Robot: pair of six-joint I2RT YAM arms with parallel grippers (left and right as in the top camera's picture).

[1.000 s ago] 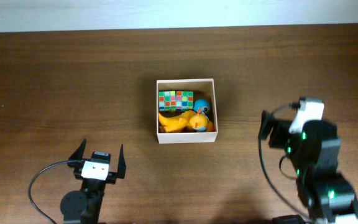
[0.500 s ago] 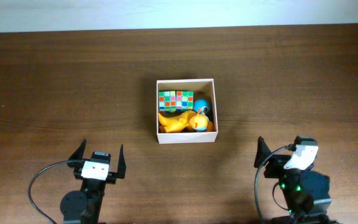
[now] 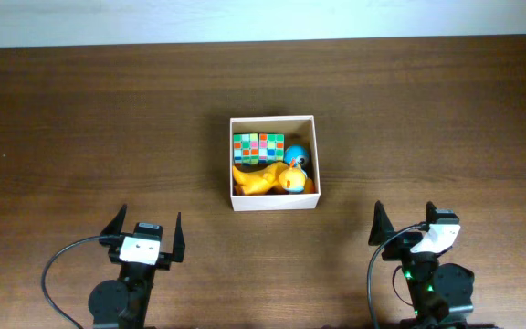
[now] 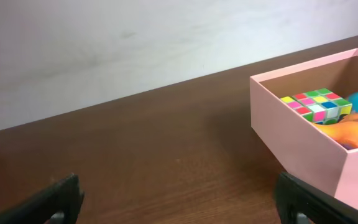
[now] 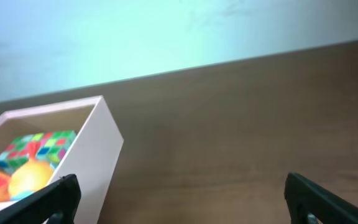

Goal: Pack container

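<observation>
**Spotter:** Where's the container right now?

**Me:** The container (image 3: 273,203) sits ahead, forward-right of my left gripper (image 3: 146,227) and forward-left of my right gripper (image 3: 405,225), well apart from both. Both are spread wide, holding nothing.

**Spotter:** Any risk?

**Me:** The Rubik's cube (image 3: 258,146), yellow duck (image 3: 261,179) and blue toy (image 3: 298,155) crowd it. If I reach in low, I'd likely clip the near wall and shove it across the surface.

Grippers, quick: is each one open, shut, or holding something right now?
Left black two-finger gripper: open, holding nothing.
Right black two-finger gripper: open, holding nothing.
</observation>
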